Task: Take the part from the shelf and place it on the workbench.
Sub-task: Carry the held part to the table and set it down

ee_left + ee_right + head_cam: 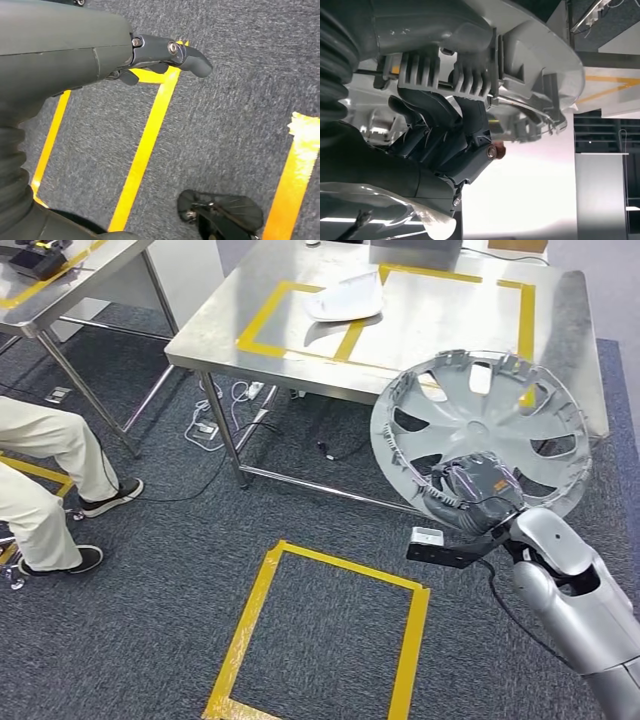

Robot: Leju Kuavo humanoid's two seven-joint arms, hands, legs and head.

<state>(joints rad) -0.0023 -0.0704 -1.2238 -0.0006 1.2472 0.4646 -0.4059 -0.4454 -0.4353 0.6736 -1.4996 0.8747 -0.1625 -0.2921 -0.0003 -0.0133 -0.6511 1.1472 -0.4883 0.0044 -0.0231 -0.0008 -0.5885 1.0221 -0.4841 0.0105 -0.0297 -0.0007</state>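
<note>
The right hand (pixel 474 490) gripped the hubcap (pixel 483 420) at its rim, its far edge overlapping the workbench (pixel 423 330). The left hand (pixel 113 50) hung over carpet, holding nothing, fingers mostly hidden.

Right hand (pixel 474 492) grips hubcap (pixel 483 425)

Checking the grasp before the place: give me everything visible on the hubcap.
The hubcap is a round silver-grey wheel cover, plastic by its look, with broad spokes, dark openings between them and a small centre hub. It shows its ribbed, clipped inner side, tilted toward the camera, in front of the steel workbench near its right end. The right hand grips its lower rim; in the right wrist view the fingers wrap that rim.
</note>
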